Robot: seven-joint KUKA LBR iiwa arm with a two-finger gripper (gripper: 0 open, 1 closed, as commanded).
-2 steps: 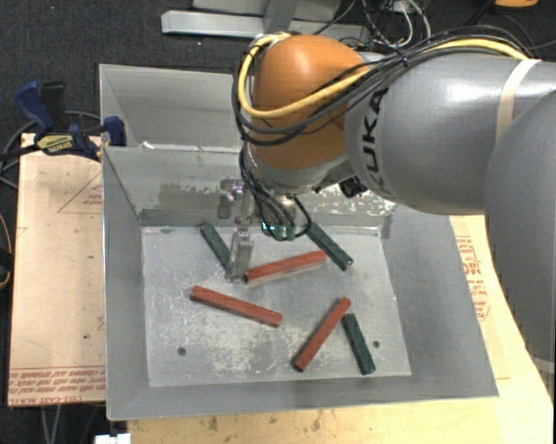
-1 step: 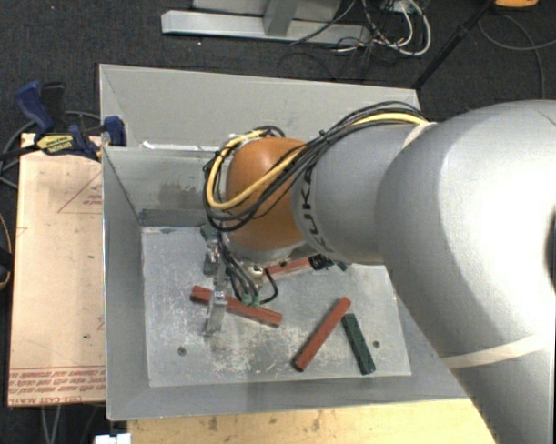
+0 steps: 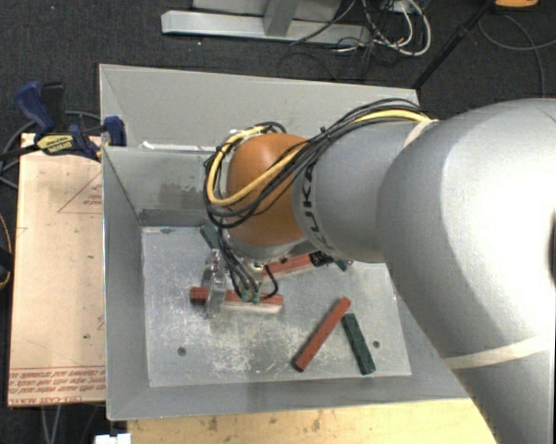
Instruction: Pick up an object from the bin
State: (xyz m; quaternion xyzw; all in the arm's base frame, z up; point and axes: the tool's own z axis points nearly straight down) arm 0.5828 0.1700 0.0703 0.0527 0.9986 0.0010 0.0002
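My gripper hangs below the orange dome and reaches down to the bin floor left of centre. Its tip touches or sits just over a red-brown stick that has a paler front side. A red-brown stick pokes out from under the arm just behind that one. Whether anything is gripped is hidden by the wrist and its cables.
A longer red-brown stick and a dark green stick lie side by side at the front right of the bin. A dark green piece shows near the back wall, left of the dome. The arm covers the bin's right side.
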